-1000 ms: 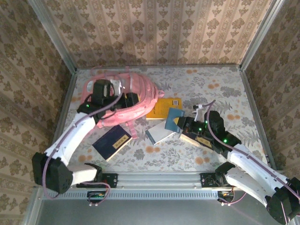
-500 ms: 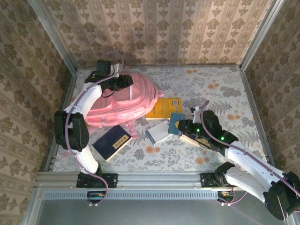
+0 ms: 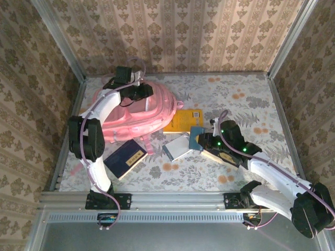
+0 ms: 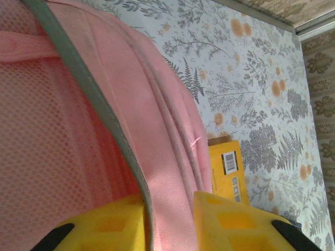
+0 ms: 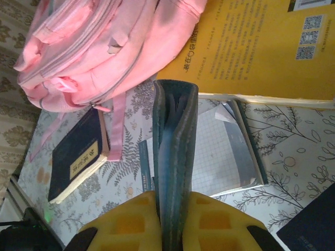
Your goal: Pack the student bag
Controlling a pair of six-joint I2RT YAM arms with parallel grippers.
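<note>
The student bag (image 3: 131, 117), a big pink backpack, lies at the back left of the table. My left gripper (image 3: 137, 93) is at the bag's far top edge. In the left wrist view its yellow fingers (image 4: 230, 222) are closing from both sides on a fold of pink fabric with a grey trim (image 4: 157, 172). My right gripper (image 3: 203, 141) sits right of centre, shut on a blue-teal felt case (image 5: 175, 151) that stands on edge between its fingers (image 5: 125, 222). The bag (image 5: 99, 47) lies beyond that case.
A yellow book (image 3: 183, 120) lies against the bag's right side. A grid-paper notebook (image 3: 177, 147) lies below the case, a navy book (image 3: 124, 158) in front of the bag, and another dark book (image 3: 222, 157) under the right arm. Patterned walls close three sides.
My left arm swung from the bag's middle up to its far top edge, and its jaws narrowed onto the fabric. The bag lies about as before. The right gripper with the case barely shifted.
</note>
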